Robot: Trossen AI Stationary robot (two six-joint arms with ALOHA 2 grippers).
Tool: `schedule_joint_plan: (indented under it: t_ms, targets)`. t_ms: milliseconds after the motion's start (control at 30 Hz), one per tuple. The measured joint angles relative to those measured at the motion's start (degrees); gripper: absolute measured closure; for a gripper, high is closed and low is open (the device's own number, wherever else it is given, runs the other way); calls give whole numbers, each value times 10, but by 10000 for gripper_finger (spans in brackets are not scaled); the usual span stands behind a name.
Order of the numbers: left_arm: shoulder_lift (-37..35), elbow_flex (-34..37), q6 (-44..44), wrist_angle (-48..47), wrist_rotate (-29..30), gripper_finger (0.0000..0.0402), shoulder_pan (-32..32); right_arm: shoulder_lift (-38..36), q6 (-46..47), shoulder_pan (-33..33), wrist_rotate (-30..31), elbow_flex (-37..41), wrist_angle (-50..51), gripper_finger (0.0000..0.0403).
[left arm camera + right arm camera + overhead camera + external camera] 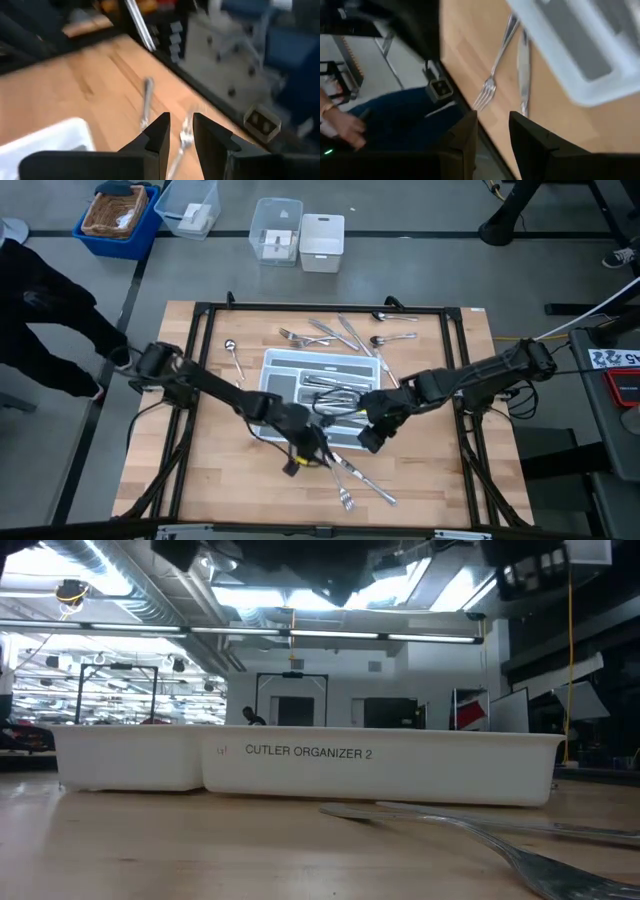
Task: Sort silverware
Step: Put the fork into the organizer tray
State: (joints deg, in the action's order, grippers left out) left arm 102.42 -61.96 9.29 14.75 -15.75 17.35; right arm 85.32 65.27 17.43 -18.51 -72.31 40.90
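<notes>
The white tray point(285, 370) with grey compartments lies mid-table and holds some silverware point(338, 393). More forks, spoons and knives point(335, 333) lie loose beyond its far edge, and a spoon point(232, 350) lies to its left. A fork and a knife point(355, 478) lie on the wood near the front edge. My left gripper point(310, 454) hovers open by the tray's near edge; its wrist view shows a fork point(186, 134) and a knife point(146, 102) ahead of the gripper point(181, 137). My right gripper point(369, 441) hovers open off the tray's near right corner, above a fork point(492, 75).
Black frame rails point(205, 340) border the table. Clear and blue bins point(275, 230) stand on the floor beyond the far edge. A person point(40, 310) stands at the left, and a hand point(340, 125) shows past the front edge. The low view shows the tray's labelled wall point(300, 765).
</notes>
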Motion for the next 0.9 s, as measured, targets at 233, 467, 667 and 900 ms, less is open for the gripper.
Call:
schedule_joint_plan:
  t_ms: [233, 467, 667, 900]
  targets:
    - [95, -84, 111, -102, -2, 328, 21, 0, 11, 23, -22, 0, 6, 288]
    - [164, -102, 125, -92, 13, 328, 30, 0, 9, 26, -21, 0, 13, 288]
    - [203, -121, 126, -81, 68, 327, 27, 0, 3, 24, -21, 0, 13, 288]
    - [209, -125, 126, -94, 54, 327, 27, 0, 2, 24, -26, 0, 13, 288]
